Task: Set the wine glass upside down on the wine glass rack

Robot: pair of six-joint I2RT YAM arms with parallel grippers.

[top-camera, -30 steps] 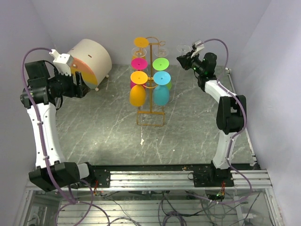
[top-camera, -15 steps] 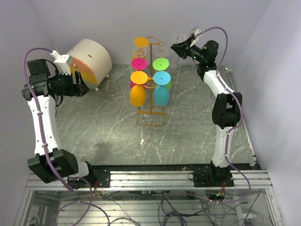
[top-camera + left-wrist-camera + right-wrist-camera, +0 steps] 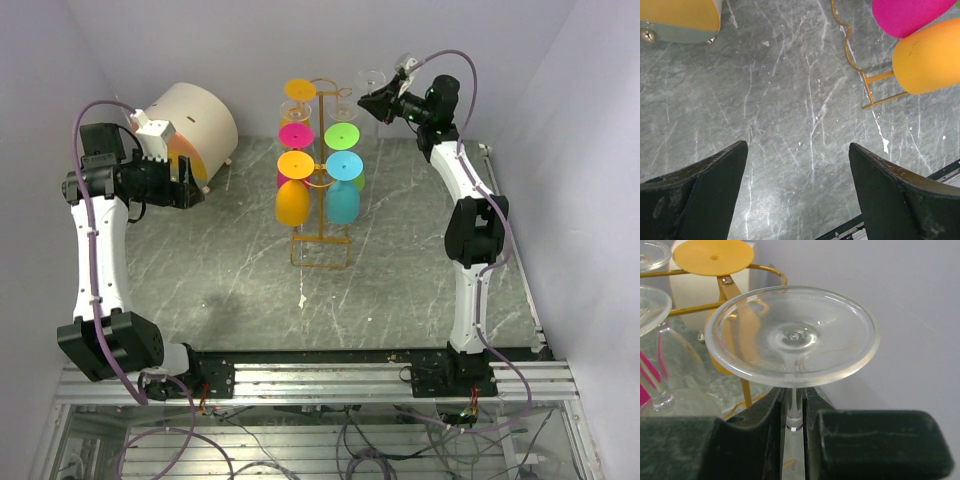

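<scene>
Pinching the stem of the clear wine glass [image 3: 792, 335], foot upward, the right gripper [image 3: 795, 412] holds it beside the top of the wine glass rack [image 3: 729, 286] (coloured glasses [image 3: 292, 203] already hang there). Hanging remains. Left gripper [image 3: 797, 148]: spread, empty.

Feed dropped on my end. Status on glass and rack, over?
Right gripper shut on wine glass stem, foot up, near rack top. Left gripper open, empty. Coloured glasses crowd the rack.
</scene>
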